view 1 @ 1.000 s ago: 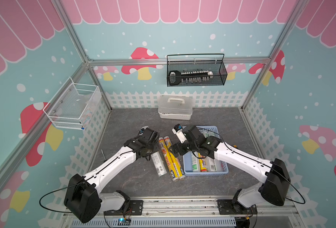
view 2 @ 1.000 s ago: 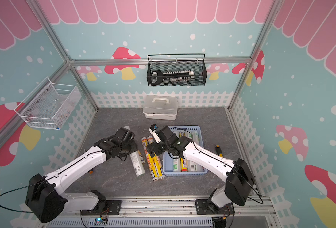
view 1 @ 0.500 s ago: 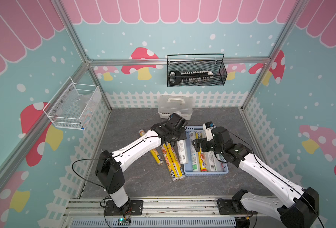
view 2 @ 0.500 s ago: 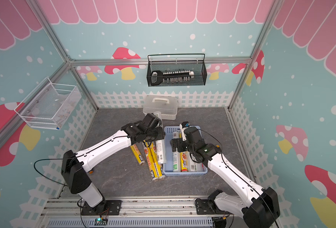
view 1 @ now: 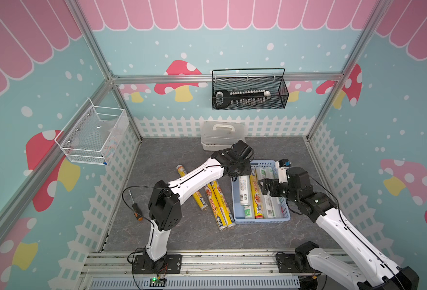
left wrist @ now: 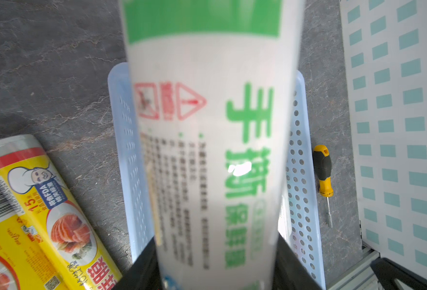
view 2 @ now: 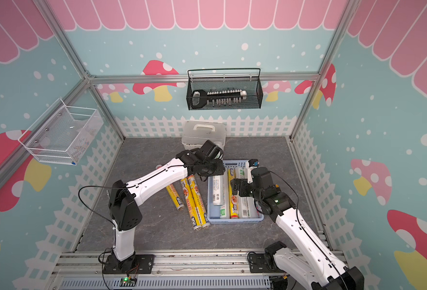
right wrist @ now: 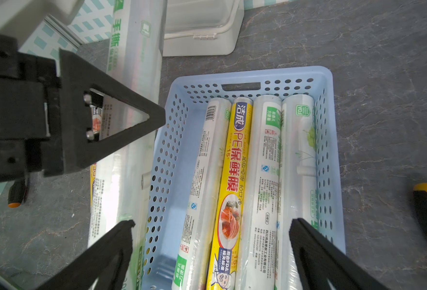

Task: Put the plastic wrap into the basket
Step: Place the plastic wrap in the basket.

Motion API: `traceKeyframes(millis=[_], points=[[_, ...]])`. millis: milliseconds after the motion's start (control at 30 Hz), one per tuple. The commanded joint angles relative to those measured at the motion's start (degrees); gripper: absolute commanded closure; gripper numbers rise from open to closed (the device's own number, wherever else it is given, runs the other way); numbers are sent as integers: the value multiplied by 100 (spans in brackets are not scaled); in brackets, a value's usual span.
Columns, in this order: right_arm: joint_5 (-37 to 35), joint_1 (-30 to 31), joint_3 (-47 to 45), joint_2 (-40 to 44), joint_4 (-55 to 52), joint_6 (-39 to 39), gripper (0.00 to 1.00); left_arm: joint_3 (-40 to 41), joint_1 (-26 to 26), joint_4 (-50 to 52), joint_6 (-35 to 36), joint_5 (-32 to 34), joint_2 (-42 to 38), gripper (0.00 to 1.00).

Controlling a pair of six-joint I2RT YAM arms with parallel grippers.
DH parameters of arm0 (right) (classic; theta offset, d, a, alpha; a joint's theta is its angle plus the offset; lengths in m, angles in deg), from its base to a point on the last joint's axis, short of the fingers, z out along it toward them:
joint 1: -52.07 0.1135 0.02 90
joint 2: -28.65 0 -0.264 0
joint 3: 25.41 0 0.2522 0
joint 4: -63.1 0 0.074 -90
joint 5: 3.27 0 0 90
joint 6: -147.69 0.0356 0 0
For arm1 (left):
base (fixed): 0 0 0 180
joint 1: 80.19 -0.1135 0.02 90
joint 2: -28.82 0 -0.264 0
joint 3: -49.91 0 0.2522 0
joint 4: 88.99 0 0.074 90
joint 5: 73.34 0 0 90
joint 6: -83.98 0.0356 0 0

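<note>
Tabletop (view 1: 182,233): grey, matte, veined like slate. Basket (view 1: 261,221): shallow, rectangular, light-blue plastic; its walls are pierced with round holes and a handle slot shows in one short end. Lidded box (view 1: 222,136): translucent white plastic with rounded corners and a moulded handle, beyond the basket's far short end and apart from it. Packed rolls (right wrist: 265,163): four slim glossy cylinders of plastic wrap lying side by side lengthwise on the basket's floor, three white with green labels and one yellow with a food picture. Held roll (left wrist: 207,150): white film-wrapped wrap with green lettering, hanging lengthwise over the basket by the long wall nearer the left arm; whether it touches the rolls beneath cannot be told. Loose rolls (view 1: 221,206): three yellow, on the tabletop outside that same wall; two touch, the third lies slanted farther off. Left gripper (view 1: 241,175): black, jaws clamped around the held roll near its far end. Right gripper (right wrist: 212,241): black triangular fingers, jaws spread wide and empty, above the packed rolls. Yellow-handled screwdriver (left wrist: 321,170): beside the basket's opposite long wall. Orange-tipped screwdriver (view 1: 137,213): well apart from the basket.
</note>
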Motion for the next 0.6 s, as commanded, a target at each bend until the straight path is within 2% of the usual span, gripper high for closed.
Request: traceKeyframes(millis=[0,300,567], points=[[211,-59,-75,35,-120,-130,0,-494,102,486,2,195,249,88],[421,-67,-97,-206,-132,-157,0,-841,160,1219,-200,439,785,84],[529,-70,-89,-339,-129,-192,0,-787,186,1252,-485,76,1116,77]])
